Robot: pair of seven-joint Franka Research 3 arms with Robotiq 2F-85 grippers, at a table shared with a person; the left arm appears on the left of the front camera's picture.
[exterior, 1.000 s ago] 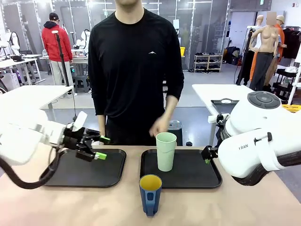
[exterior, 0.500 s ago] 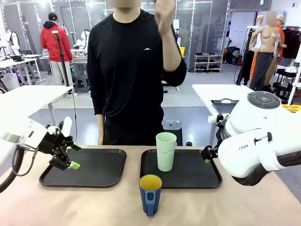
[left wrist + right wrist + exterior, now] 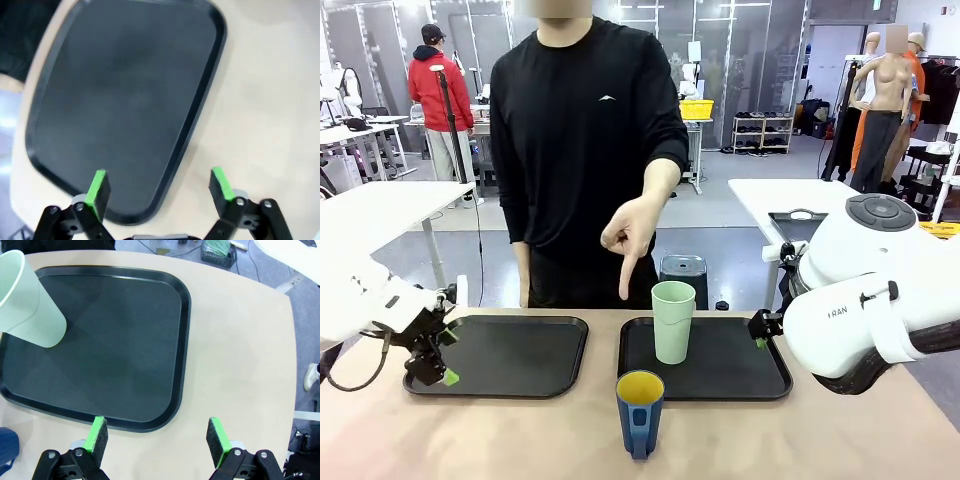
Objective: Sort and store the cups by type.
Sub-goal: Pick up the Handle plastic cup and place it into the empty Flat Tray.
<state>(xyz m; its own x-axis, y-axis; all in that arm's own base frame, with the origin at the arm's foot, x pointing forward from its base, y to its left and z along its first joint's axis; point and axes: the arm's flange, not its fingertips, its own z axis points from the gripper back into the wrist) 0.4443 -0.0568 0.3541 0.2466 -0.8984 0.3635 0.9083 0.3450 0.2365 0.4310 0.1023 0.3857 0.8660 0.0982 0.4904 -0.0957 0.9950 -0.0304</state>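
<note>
A tall mint-green cup (image 3: 673,322) stands upright at the left end of the right black tray (image 3: 740,375); in the right wrist view this green cup (image 3: 30,302) is at the upper left. A dark blue cup (image 3: 640,412) with a yellow inside stands on the bare table in front of the trays, and its edge (image 3: 7,449) also appears in the right wrist view. My left gripper (image 3: 432,357) is open over the left tray's (image 3: 510,355) left edge, with nothing between its fingers (image 3: 159,184). My right gripper (image 3: 157,434) is open and empty above the right tray's near corner (image 3: 165,410).
A person stands at the far side, one hand (image 3: 628,240) pointing a finger down just above and left of the green cup. The left tray (image 3: 125,100) holds nothing. Bare table lies in front of both trays and right of the right tray (image 3: 240,365).
My left arm has pulled back leftward and lower, from over the left tray to its left edge. The person's hand went up, then came down into a downward point.
</note>
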